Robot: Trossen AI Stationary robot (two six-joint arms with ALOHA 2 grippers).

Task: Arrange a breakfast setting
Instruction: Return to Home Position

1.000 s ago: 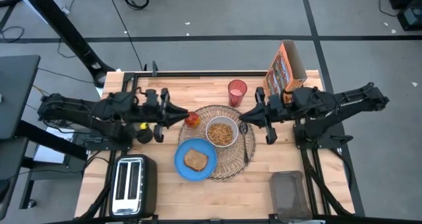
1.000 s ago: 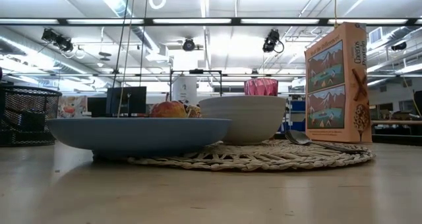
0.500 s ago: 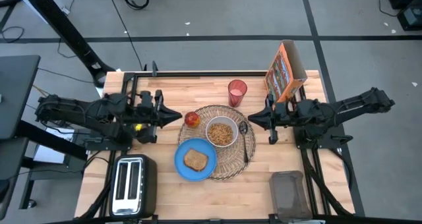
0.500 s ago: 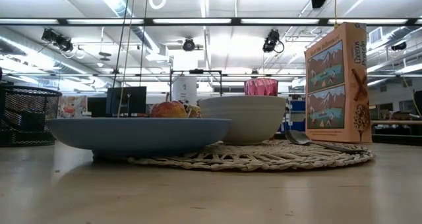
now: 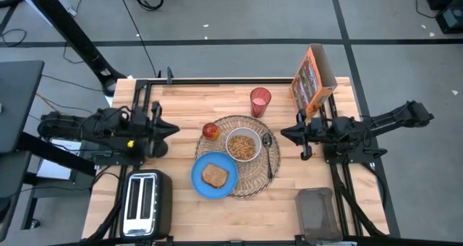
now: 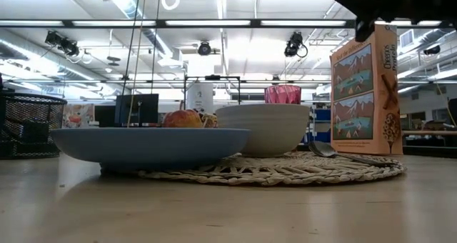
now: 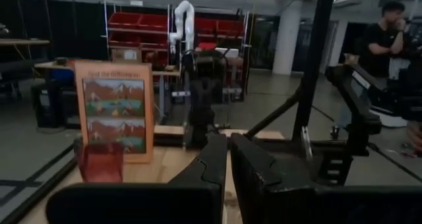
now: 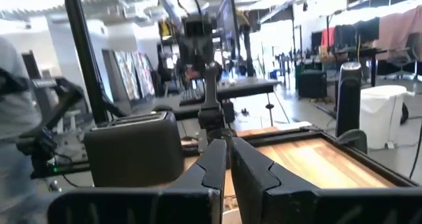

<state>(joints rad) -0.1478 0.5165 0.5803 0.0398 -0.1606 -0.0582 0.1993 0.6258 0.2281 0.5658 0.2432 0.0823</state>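
Jaws pinched nearly together on both sides, and nothing between them. The left gripper (image 5: 174,129) hangs over bare wood off the left of the setting. The right gripper (image 5: 283,134) mirrors it off the right, and both are well apart from every item.

Now front to back across the table (image 5: 181,101). At the near edge, a toaster (image 5: 145,202) sits at the left corner. Next comes the blue plate (image 5: 200,182), overlapping the near-left edge of the woven placemat (image 5: 255,179), with the toast slice (image 5: 215,175) lying flat in its middle. Just behind it, mid-mat, there's the white bowl (image 5: 228,146), filled with cereal. The metal spoon (image 5: 268,155) lies on the mat just beside the bowl, on its right, head end pointing away. Left of the bowl, the apple (image 5: 210,131) perches at the mat's rim. Beyond the mat, on bare wood, the pink cup (image 5: 260,100) stands upright. Farthest back, toward the right corner, the orange cereal box (image 5: 312,78) stands tall.
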